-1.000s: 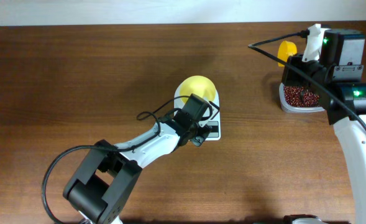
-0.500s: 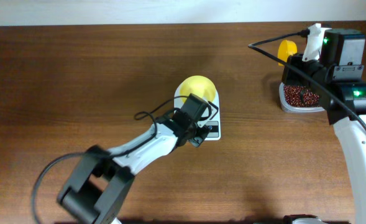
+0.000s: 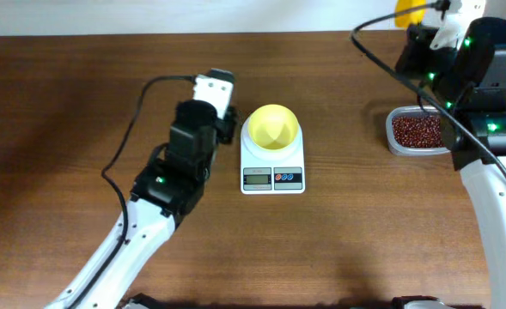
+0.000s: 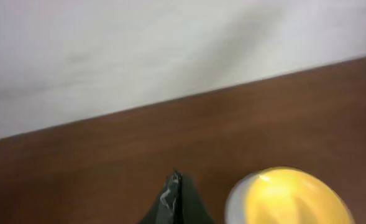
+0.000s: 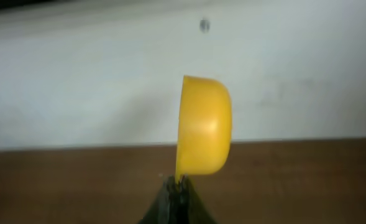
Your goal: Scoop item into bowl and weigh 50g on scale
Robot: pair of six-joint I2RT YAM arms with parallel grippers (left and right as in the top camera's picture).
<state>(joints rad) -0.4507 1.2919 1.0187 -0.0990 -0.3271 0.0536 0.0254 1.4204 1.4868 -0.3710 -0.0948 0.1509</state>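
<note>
Both pairs of jaws are pressed tight. From above, the yellow bowl (image 3: 272,127) sits on the white scale (image 3: 272,178) in the middle of the brown table (image 3: 81,103). The red-brown beans (image 3: 416,130) lie in a clear tub (image 3: 391,137) well off to the right, partly under the right arm (image 3: 484,60). Left wrist view: the left gripper (image 4: 175,186) holds nothing, with the bowl just beside it. Right wrist view: the right gripper (image 5: 175,186) pinches a yellow scoop (image 5: 204,124), tipped on its side.

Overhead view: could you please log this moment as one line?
left tool shut, empty | right tool shut on scoop | bowl on scale | beans in tub
</note>
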